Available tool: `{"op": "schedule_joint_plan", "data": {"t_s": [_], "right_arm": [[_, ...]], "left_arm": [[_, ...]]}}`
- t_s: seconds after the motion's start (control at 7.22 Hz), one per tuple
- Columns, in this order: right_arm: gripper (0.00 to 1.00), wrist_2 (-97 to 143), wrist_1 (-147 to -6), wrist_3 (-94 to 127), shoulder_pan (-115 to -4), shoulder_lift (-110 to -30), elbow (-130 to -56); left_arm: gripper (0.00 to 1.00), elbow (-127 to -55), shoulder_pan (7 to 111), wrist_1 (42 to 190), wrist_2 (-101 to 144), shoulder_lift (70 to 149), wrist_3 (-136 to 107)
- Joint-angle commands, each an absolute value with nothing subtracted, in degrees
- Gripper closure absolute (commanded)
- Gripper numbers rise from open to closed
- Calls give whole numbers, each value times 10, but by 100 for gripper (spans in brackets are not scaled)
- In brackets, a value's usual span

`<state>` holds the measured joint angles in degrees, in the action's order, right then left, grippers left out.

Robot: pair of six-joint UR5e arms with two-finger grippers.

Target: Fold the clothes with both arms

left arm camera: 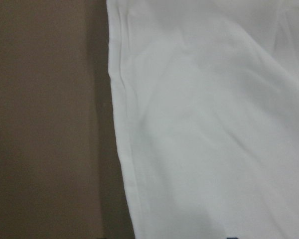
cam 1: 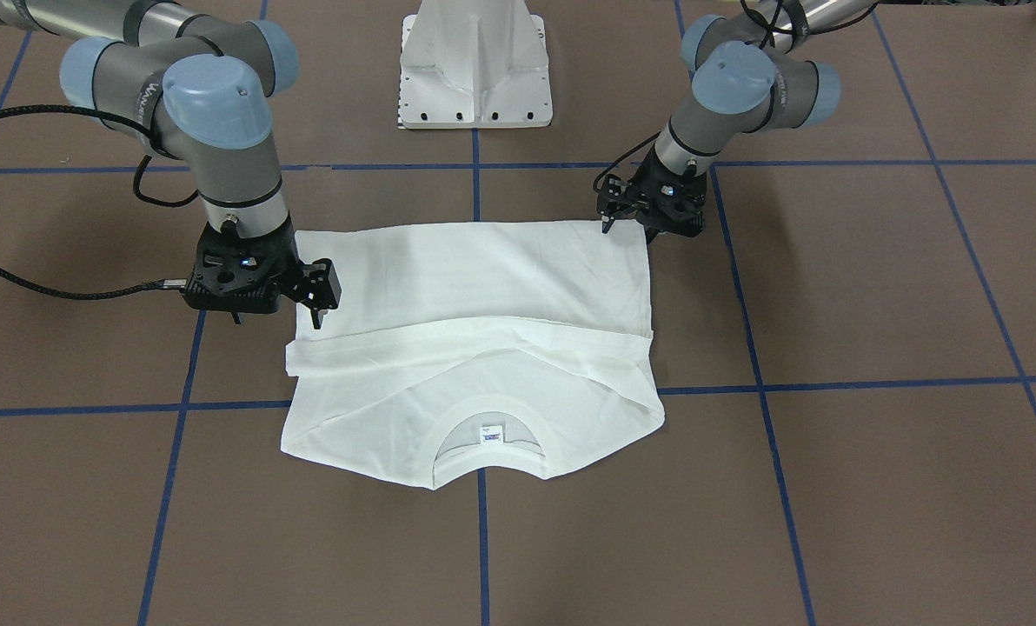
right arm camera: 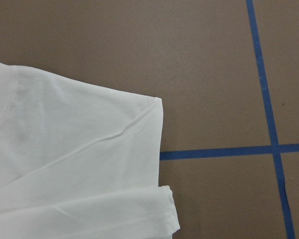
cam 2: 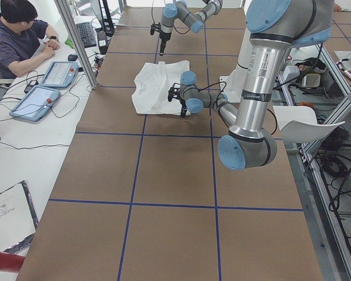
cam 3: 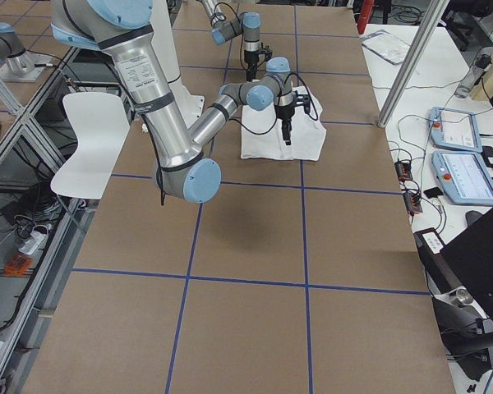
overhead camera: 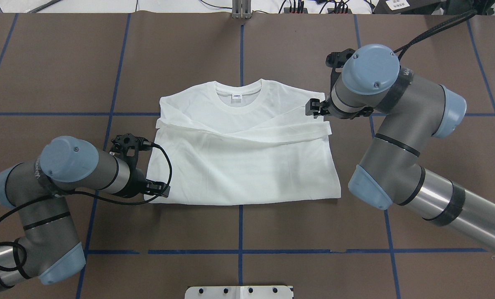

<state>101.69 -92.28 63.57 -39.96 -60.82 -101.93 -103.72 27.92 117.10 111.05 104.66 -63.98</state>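
Your left arm is reaching low, its gripper (cam 1: 629, 229) poised at the shirt's (overhead camera: 247, 166) near corner. Your right gripper (cam 1: 276, 318) is pointing down beside the sleeve fold. Both jaws seem to be standing apart, gripping nothing. The shirt is lying folded on the table (overhead camera: 64, 62), at its middle.

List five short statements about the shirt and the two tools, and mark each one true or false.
1. The T-shirt lies flat on the table. True.
2. Its collar points toward the robot's base. False: the collar is on the far side from the base.
3. The neck label is covered by fabric. False: it shows inside the collar.
4. The left tool is at the hem corner on the robot's left. True.
5. The right tool hovers over the collar. False: it is at the shirt's right edge, by the folded sleeve.
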Motion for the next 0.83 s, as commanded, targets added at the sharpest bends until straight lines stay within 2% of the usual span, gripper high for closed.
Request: {"op": "schedule_joint_plan", "data": {"t_s": [0.0, 0.42, 0.69], "right_arm": [[0, 1017, -923, 636, -397, -608, -1020], [0, 1017, -919, 636, -395, -608, -1019], [0, 1017, -918, 637, -393, -606, -1017]], "left_arm": [[100, -1045, 274, 1170, 1107, 1047, -642], [100, -1063, 279, 1165, 1107, 1026, -633], [100, -1053, 346, 1140, 1104, 1013, -528]]}}
